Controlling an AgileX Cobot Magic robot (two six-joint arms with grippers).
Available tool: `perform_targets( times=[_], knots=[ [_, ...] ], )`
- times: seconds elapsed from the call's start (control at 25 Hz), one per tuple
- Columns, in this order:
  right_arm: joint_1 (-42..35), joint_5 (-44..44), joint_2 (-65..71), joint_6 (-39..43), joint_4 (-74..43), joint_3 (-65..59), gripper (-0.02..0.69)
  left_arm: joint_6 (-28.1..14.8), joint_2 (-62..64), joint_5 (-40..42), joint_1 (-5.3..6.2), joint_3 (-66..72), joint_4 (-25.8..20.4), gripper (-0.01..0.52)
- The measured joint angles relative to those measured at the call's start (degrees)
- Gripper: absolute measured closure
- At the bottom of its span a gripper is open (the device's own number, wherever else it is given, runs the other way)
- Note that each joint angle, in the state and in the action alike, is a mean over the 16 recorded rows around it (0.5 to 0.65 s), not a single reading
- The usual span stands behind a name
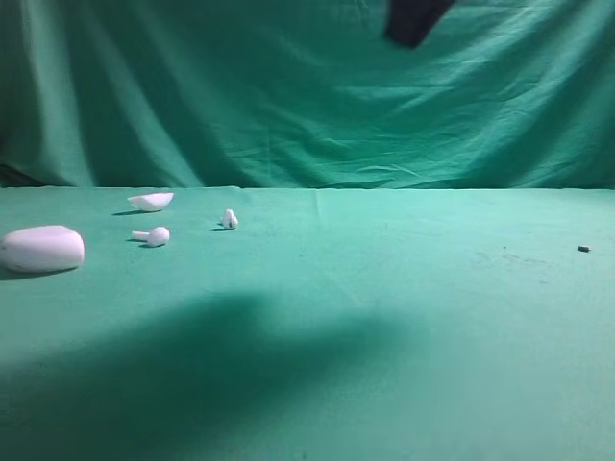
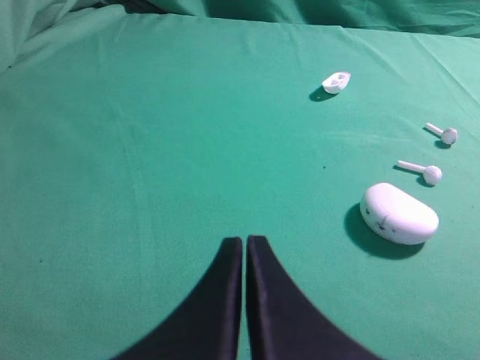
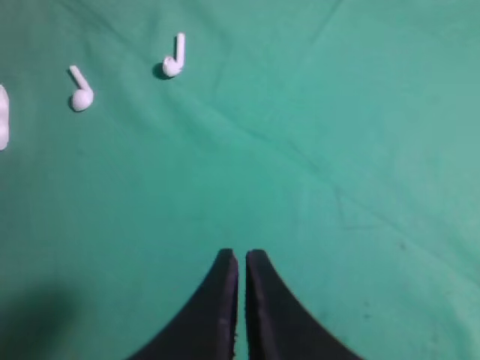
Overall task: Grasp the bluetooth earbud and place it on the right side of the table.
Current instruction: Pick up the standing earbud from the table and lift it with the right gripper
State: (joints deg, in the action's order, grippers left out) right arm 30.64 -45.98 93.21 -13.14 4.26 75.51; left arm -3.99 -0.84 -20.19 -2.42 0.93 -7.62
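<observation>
Two black tapered fingers of the right gripper (image 3: 241,259) pressed together, nothing between them, hanging above bare green cloth. Same for the left gripper (image 2: 245,244): dark fingers closed tip to tip, holding nothing, poised over the cloth well short of the white items.

Ahead of the right gripper and off to its left in the right wrist view, the tiny white plastic bluetooth earbud (image 3: 174,60), hooked in outline there, lying on the cloth. In the exterior high view, the same earbud (image 1: 230,219) sits in the left half of the wide green-cloth-covered table (image 1: 384,317), toward the back edge, tipped up on end with a small dark spot low on it.

Just left of it, a second white earbud with round head and straight stem (image 1: 154,235), apart from the first and not touching. Behind that one, nearer the back edge, a shallow white shell-shaped lid (image 1: 151,201), open side up. At the left edge, a large white rounded case (image 1: 41,248), lying flat.

Near the right edge, a tiny dark speck (image 1: 583,249) on the cloth. Behind the table, a draped green curtain (image 1: 240,86); at its top, a dark part of an arm (image 1: 415,19), cut off by the frame.
</observation>
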Motion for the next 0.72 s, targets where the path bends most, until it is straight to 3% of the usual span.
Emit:
perform_targets(
  times=[0.32,0.72],
  knots=[
    [8.07,-8.21,21.13,6.84,-6.77,22.72,0.628,0.0,0.0,0.0,0.0,0.0,0.0,0.514],
    [10.25,-7.6,35.08,9.96,-7.97,36.01,0.383,0.0,0.0,0.0,0.0,0.0,0.0,0.514]
  ],
)
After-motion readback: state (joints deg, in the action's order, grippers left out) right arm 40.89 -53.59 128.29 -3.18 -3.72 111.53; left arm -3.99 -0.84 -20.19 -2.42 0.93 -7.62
